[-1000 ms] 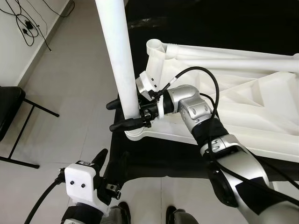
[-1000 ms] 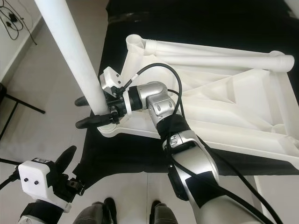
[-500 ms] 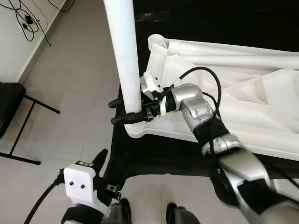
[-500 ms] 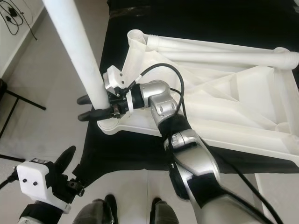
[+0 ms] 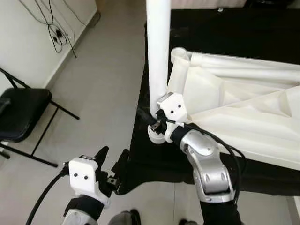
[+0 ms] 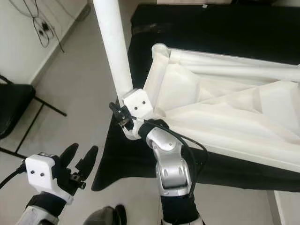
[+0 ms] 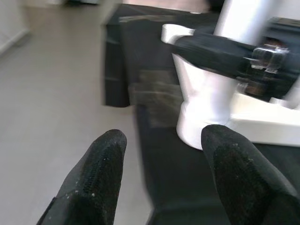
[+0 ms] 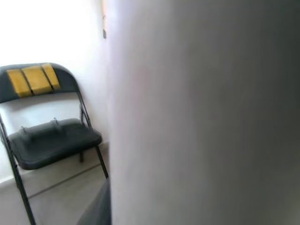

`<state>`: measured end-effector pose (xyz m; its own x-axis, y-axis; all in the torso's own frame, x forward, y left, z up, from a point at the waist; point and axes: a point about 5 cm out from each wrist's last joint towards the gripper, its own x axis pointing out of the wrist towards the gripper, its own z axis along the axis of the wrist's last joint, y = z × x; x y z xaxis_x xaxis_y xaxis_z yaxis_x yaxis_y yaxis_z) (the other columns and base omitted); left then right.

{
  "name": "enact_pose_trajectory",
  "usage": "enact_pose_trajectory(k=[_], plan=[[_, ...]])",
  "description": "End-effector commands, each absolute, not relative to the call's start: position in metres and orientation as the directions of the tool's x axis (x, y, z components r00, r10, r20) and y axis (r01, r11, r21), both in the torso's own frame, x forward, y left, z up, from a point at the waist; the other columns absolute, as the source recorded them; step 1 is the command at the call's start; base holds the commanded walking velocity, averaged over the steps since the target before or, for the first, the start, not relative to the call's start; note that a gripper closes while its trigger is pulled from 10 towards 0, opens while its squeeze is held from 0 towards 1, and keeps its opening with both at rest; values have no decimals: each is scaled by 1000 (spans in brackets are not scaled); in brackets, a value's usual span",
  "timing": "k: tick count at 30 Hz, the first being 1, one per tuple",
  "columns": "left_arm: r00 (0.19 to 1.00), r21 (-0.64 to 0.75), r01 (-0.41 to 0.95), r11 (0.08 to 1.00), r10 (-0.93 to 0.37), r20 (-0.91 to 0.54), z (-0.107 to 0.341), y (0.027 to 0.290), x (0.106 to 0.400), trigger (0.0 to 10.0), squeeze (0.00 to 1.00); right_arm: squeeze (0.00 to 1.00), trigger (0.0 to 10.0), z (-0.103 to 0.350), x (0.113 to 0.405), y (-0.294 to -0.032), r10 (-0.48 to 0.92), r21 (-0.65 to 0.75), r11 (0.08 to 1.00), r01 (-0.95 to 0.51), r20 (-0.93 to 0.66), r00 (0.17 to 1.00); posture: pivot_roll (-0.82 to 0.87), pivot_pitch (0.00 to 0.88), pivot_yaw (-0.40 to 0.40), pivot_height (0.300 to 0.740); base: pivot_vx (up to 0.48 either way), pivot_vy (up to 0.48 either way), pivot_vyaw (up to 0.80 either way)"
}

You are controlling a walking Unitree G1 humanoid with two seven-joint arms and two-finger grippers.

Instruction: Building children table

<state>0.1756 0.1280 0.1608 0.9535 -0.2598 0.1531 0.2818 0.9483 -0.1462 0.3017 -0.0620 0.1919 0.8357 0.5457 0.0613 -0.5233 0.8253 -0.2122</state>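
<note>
My right gripper (image 5: 151, 120) fingers clamp the round white plastic table leg (image 5: 158, 51) just above its corner socket (image 6: 132, 132); leg upright now, tilted a second ago. The upturned white plastic children's table (image 6: 243, 112) lies on the black cloth (image 5: 154, 159). Left gripper (image 6: 79, 157) fingers apart, low, near the cloth edge. Camera has shifted; black folding chair (image 5: 21, 112) is on my left.
</note>
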Motion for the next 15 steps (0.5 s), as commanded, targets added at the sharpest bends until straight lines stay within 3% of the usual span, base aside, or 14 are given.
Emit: enact_pose_trajectory(k=[1,3,4,8,9,10,11,12,14,15], plan=[[963,-141,252,957,-235,130,154,135,176,10000,0,0,0,161,310,-57,454,-168,871,-461,-78,887,105,148,17,740,0,0,0],[966,-138,242,961,-224,131,153,136,177,10000,0,0,0,161,310,-55,460,-164,869,-467,-80,884,106,146,18,740,0,0,0],[967,-135,236,962,-219,132,153,138,178,10000,0,0,10000,161,305,-53,445,-161,875,-456,-102,890,100,145,20,740,0,0,0],[966,-135,238,962,-221,132,153,138,178,10000,0,0,10000,163,301,-50,476,-128,864,-487,-106,873,93,152,21,740,0,0,0],[965,-136,243,960,-226,132,153,138,179,10000,0,835,10000,169,298,-46,528,-79,842,-534,-85,845,86,155,21,740,0,0,0],[964,-138,249,959,-231,132,153,137,179,10000,0,1000,10000,180,295,-40,624,-33,780,-625,-36,780,72,162,22,740,0,0,0],[964,-138,249,959,-231,132,153,137,179,10000,0,1000,10000,180,295,-40,624,-33,780,-625,-36,780,72,162,22,740,0,0,0],[963,-141,254,957,-236,132,153,136,178,10000,0,1000,10000,192,292,-36,740,-7,672,-740,23,672,76,166,21,740,0,0,0],[963,-141,254,957,-236,132,153,136,178,10000,0,1000,10000,192,292,-36,740,-7,672,-740,23,672,76,166,21,740,0,0,0],[962,-143,257,956,-239,133,153,136,177,10000,0,1000,10000,204,292,-35,830,-24,556,-831,67,553,80,174,20,740,0,0,0]])
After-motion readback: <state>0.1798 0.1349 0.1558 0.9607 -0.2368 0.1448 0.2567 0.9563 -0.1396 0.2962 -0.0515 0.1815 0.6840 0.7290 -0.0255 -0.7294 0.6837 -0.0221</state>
